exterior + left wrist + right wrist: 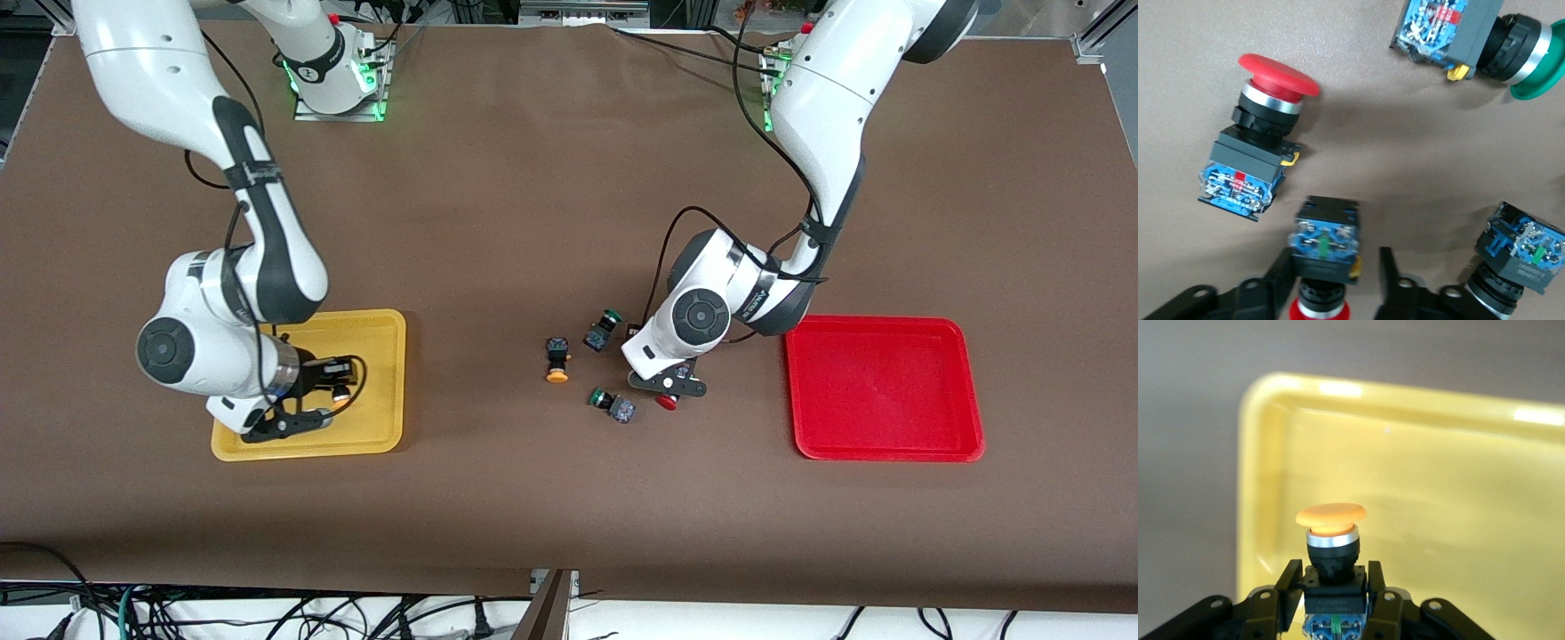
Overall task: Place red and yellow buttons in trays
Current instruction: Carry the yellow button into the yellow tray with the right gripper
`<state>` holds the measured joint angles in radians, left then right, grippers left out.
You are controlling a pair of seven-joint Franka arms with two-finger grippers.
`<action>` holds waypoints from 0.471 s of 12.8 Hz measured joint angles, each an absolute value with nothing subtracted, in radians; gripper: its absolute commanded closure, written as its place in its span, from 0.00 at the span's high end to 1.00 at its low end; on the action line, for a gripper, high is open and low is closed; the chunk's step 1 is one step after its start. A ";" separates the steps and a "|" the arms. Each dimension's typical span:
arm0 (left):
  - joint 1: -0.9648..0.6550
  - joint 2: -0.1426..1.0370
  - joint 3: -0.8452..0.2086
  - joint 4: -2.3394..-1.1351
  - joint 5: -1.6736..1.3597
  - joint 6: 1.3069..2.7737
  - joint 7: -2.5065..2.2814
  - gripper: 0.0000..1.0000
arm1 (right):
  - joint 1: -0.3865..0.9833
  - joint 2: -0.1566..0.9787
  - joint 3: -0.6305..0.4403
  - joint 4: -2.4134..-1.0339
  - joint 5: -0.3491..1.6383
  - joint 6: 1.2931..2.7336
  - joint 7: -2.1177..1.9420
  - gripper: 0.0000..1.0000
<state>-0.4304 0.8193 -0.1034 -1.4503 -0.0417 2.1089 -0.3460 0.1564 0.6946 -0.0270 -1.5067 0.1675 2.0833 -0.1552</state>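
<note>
**Both grippers at buttons, one over each work spot**

The left gripper (pixel 669 391) is down among the loose buttons in the middle of the table, its fingers (pixel 1388 280) on either side of a red button (pixel 1323 257) whose cap the arm hides in the front view. The grip is not tight yet; a gap shows on one side of the body. Close around it lie a second red button (pixel 1255 150), two green buttons (pixel 613 404) (pixel 602 331) and, a little toward the right arm's end, a yellow button (pixel 556 357) on its side. The red tray (pixel 885 449) lies bare, just toward the left arm's end from this gripper.

The right gripper (pixel 331 391) is over the yellow tray (pixel 391 373), clenched on another yellow button (pixel 1331 550), cap pointing away from the wrist.

The left wrist view shows the second red button, whose cap shows just under the gripper in the front view. The right wrist view shows the fingers pressed on the button's dark body, with the tray's rim and corner under it; the front view gives only a spot of orange there.
</note>
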 measured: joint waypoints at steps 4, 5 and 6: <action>-0.430 0.815 -0.101 -1.454 -0.042 2.109 -0.346 0.13 | 0.156 0.715 -0.017 -1.577 0.168 2.182 -0.152 0.99; -0.429 0.813 -0.101 -1.454 -0.042 2.109 -0.346 0.13 | 0.157 0.710 -0.017 -1.570 0.168 2.185 -0.137 1.00; -0.426 0.809 -0.098 -1.454 -0.042 2.109 -0.346 0.13 | 0.158 0.702 -0.014 -1.554 0.168 2.174 -0.110 1.00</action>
